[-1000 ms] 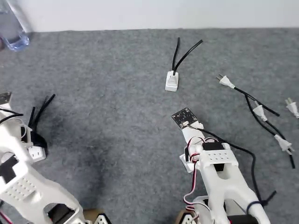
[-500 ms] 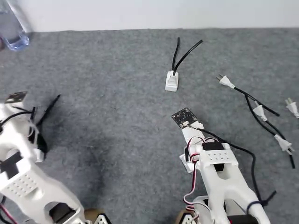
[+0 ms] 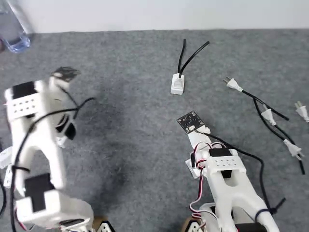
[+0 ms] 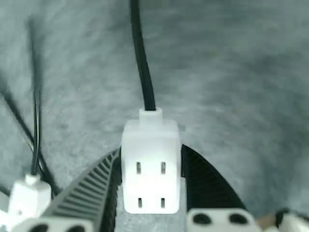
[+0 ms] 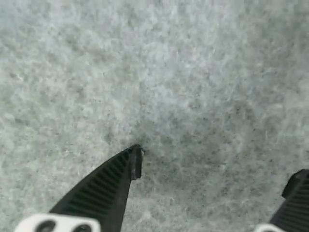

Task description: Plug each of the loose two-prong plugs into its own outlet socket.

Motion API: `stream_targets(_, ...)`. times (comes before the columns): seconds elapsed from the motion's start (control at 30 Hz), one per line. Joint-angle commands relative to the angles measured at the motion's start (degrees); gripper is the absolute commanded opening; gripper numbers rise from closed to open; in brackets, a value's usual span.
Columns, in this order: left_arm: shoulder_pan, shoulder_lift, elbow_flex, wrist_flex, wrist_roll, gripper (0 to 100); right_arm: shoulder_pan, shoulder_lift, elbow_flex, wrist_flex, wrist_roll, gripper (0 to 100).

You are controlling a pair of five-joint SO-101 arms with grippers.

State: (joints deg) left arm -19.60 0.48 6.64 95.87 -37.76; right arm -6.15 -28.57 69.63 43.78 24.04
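The left claw (image 4: pixel 150 166) is squeezing a white socket (image 4: pixel 149 140) from both sides. The socket's black cord (image 4: pixel 142 67) is trailing away over the grey carpet (image 4: pixel 231 72). From above, this arm is standing at about 9 o'clock on the table. The right claw (image 5: pixel 217 166) is hanging over bare carpet with its fingers wide apart, holding nothing. The loose plugs (image 3: pixel 234 85) are lying at about 3 o'clock, well apart from this socket. A second socket (image 3: pixel 177 85) is sitting near 12 o'clock.

I am guessing the job now is bringing the socket over toward the plugs. The left claw should be gripping it tight and flat, so it is not twisting. The slots should be pointing toward 3 o'clock, so a plug can go in straight. The arm should be going slowly and not pulling the cord tight. The right claw should be taking one plug by its body, with the prongs facing the slots.
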Motion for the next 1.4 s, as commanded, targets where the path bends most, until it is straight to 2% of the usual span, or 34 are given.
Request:
stream_targets(0.0, 7.1, -7.7, -1.5, 4.7, -3.7, 2, 0.8, -1.0, -0.3, -1.6, 0.0, 43.9)
stream_targets(0.13, 12.5, -11.0, -1.5, 4.7, -4.0, 2, 1.5, -1.2, -0.4, -1.7, 0.0, 43.9)
stream_targets(0.4, 25.0, -10.2, 0.3, 3.6, -6.9, 2, 8.8, -1.2, -0.4, -6.6, -0.3, 43.9)
stream_targets(0.8, 44.4, -4.7, 18.0, -23.6, -6.6, 2, 13.8, -1.6, -1.1, -9.1, -0.5, 43.9)
stream_targets(1.0, 46.9, -4.4, 24.7, -39.3, -6.6, 2, 18.5, -1.6, -1.7, -11.6, -4.8, 43.9)
stream_targets(1.1, 47.9, -4.3, 25.0, -42.0, -6.5, 2, 18.3, -1.6, -1.7, -11.8, -5.0, 43.9)
stream_targets(1.37, 55.8, -0.3, 26.3, -42.0, -6.5, 2, 18.2, -1.6, -1.7, -11.8, -5.0, 43.9)
